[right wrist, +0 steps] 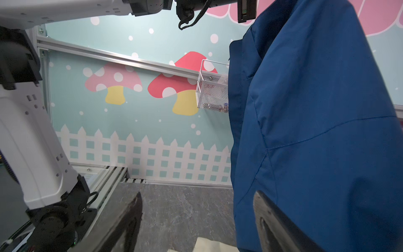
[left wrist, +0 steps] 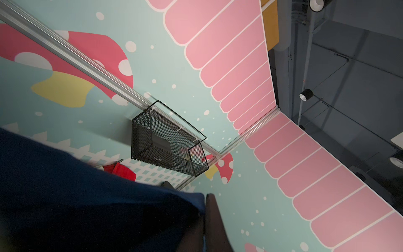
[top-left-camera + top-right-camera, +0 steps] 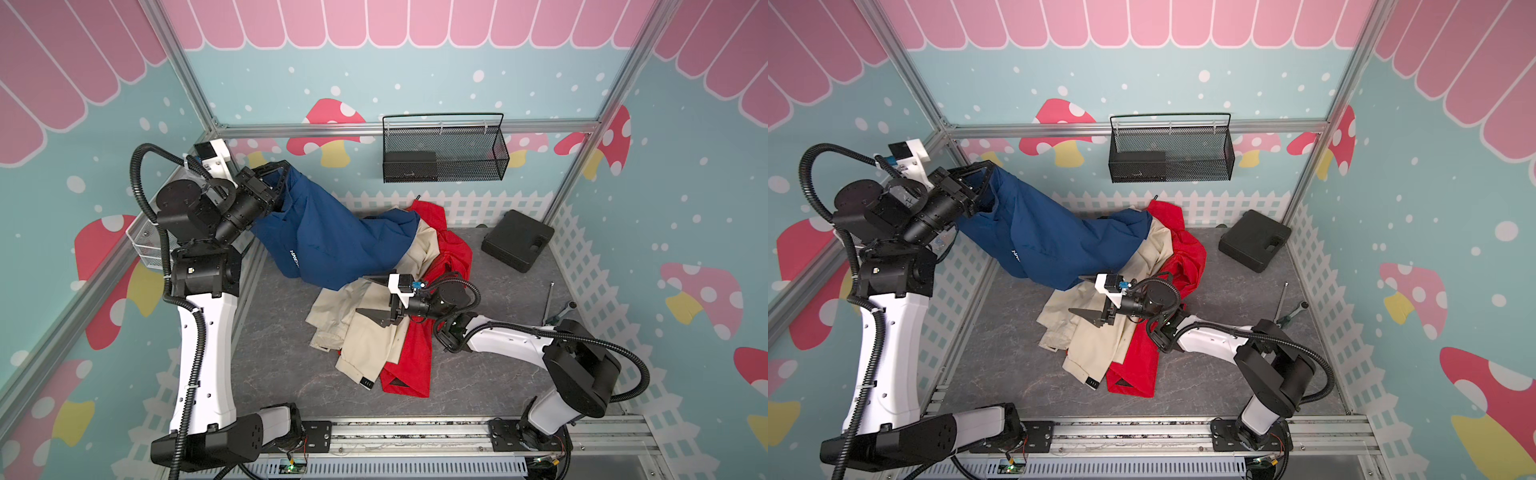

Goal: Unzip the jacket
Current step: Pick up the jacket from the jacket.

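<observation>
Blue smooth-woven jacket (image 3: pixel 328 237) hangs from the left fingers (image 3: pixel 272 167), clamped on its top edge, that arm reared high at the far left corner. Its long axis slopes down toward the middle, the low end resting on crumpled beige clothes (image 3: pixel 365 345) and a red garment (image 3: pixel 415 353) on the grey marbled counter (image 3: pixel 291 374). Right fingers (image 3: pixel 372 314) gape wide, high over the beige clothes, pointing leftward.

small white print (image 3: pixel 292 258) on blue jacket (image 3: pixel 332 245), illegible
</observation>
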Controlling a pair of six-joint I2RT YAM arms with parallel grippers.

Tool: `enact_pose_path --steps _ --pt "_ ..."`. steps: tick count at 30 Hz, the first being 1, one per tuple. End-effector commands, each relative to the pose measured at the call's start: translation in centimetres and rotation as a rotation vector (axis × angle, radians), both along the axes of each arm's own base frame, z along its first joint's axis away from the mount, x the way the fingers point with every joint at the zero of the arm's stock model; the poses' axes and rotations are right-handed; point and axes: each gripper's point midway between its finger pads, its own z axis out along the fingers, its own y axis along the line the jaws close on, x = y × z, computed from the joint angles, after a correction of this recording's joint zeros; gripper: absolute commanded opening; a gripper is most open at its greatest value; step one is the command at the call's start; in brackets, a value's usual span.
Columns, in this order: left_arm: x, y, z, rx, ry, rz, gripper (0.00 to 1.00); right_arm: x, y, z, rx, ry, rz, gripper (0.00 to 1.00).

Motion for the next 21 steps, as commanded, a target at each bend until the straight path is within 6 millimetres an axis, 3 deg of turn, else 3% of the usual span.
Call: enact_pose_path --steps 1,9,21 --pt "-1.9 -0.9 4.1 0.019 -0.147 -0.028 0.00 2.2 -0.7 2.2 0.094 0.024 -0.139 0.81" --pt "-2.2 -1.7 5.0 0.028 -0.170 -0.061 0.00 5.5 -1.1 -0.6 -0.014 0.072 -0.322 0.66" --pt "-1.7 -2.1 6.0 0.027 -0.188 -0.076 0.00 6.3 2.3 -4.4 0.044 0.427 -0.142 0.74"
